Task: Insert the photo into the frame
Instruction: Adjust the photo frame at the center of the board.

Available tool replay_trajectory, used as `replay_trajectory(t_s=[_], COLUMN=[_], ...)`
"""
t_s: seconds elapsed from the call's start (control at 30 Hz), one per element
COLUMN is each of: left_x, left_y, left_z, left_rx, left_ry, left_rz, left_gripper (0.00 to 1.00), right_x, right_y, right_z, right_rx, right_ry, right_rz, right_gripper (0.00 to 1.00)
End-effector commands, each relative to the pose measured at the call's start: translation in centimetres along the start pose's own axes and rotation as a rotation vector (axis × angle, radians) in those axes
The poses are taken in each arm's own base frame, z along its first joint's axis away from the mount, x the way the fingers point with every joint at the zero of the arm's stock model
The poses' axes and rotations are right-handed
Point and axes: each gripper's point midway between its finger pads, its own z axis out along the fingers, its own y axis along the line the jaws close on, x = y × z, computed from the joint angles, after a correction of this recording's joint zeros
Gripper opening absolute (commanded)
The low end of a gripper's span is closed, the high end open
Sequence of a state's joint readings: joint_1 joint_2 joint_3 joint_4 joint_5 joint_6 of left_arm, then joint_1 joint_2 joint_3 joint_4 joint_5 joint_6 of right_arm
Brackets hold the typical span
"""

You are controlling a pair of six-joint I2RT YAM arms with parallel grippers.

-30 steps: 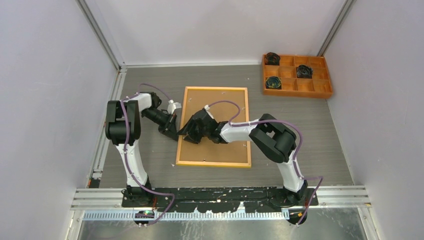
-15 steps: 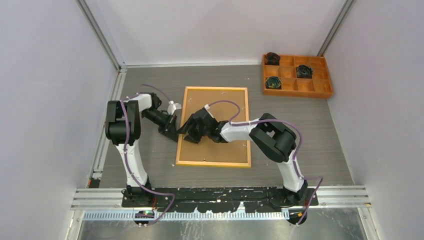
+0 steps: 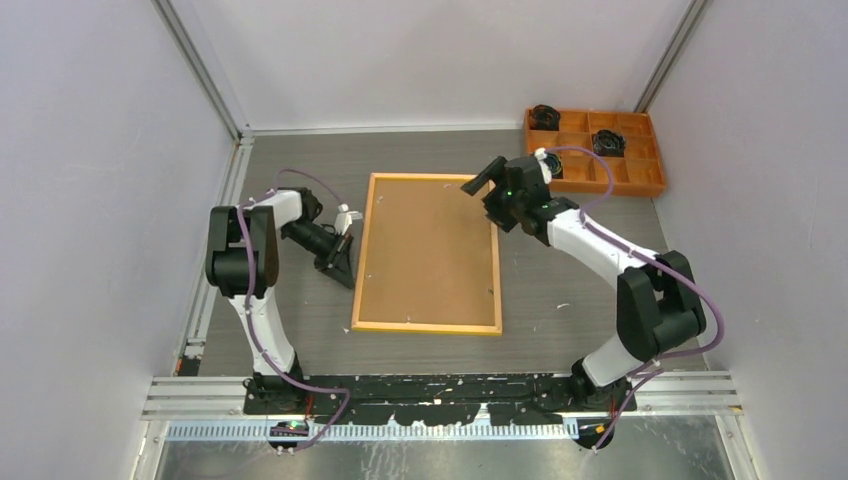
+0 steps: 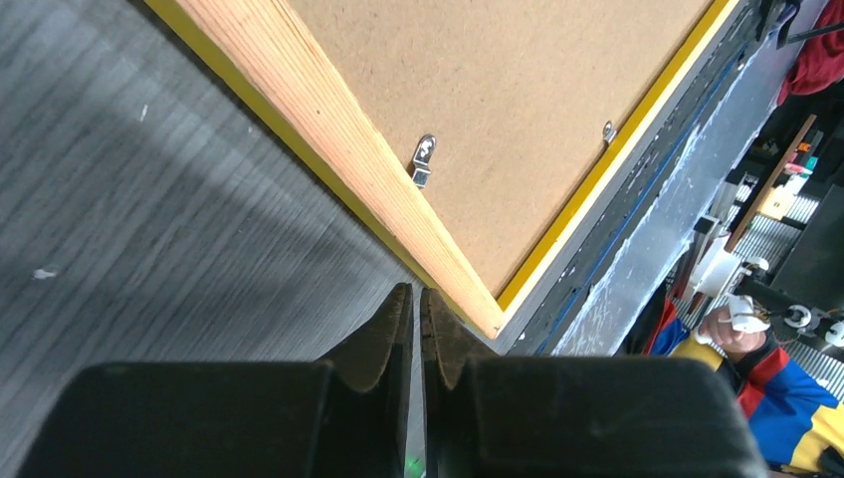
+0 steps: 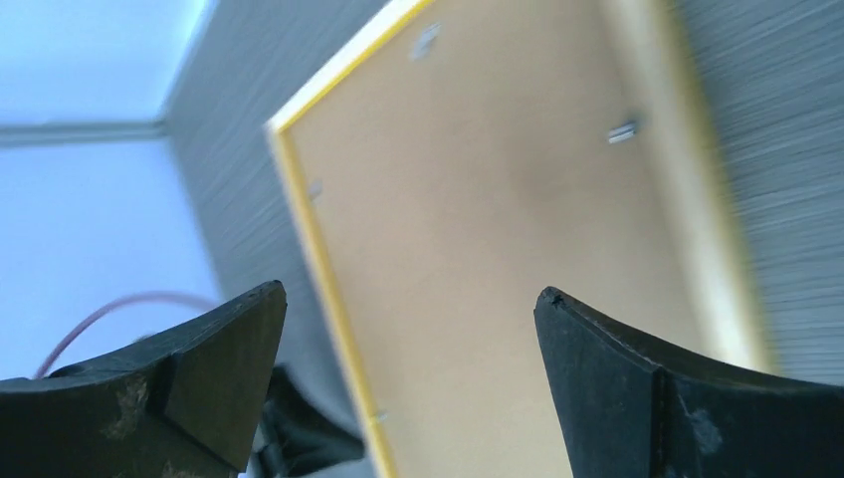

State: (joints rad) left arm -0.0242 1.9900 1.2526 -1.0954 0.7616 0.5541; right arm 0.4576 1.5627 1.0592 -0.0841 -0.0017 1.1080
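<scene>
The frame (image 3: 425, 327) lies face down in the middle of the table, its light wood back up and its yellow edge showing in the left wrist view (image 4: 328, 129) and the right wrist view (image 5: 318, 269). A brown backing board (image 3: 428, 250) fills it, held under small metal tabs (image 4: 423, 154). The photo is hidden. My left gripper (image 3: 347, 274) is shut and empty, low on the table by the frame's left edge (image 4: 417, 294). My right gripper (image 3: 483, 188) is open and empty, raised over the frame's far right corner (image 5: 410, 299).
An orange compartment tray (image 3: 593, 150) with dark coiled items stands at the back right. Grey walls close in the table on the left, back and right.
My right arm has lifted off the backing board's left-middle and swung to the frame's far right corner, its jaws open. My left gripper has hardly moved.
</scene>
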Motion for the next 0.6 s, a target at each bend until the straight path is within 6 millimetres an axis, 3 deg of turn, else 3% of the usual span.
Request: replay_trajectory(t_s=[0.0, 0.13, 0.3, 0.57], left_x=[0.6, 0.8, 0.9, 1.0], left_y=[-0.5, -0.7, -1.0, -2.6], left_z=[0.0, 0.4, 1.3, 2.8], left_rx=[-0.03, -0.048, -0.093, -0.121], left_ry=[0.014, 0.033, 0.069, 0.124], left_rz=[0.051, 0.069, 0.115, 0.19], left_gripper=[0.08, 0.07, 0.05, 0.05], right_x=[-3.1, -4.4, -4.6, -4.4], right_y=[-8.4, -10.6, -11.3, -10.0], right_z=[-0.6, 0.3, 2.5, 5.9], right_rx=[0.304, 0.363, 0.376, 0.311], right_ry=[-0.068, -0.078, -0.057, -0.024], right_rz=[-0.163, -0.175, -0.176, -0.131], right_gripper=[1.0, 1.0, 1.0, 1.0])
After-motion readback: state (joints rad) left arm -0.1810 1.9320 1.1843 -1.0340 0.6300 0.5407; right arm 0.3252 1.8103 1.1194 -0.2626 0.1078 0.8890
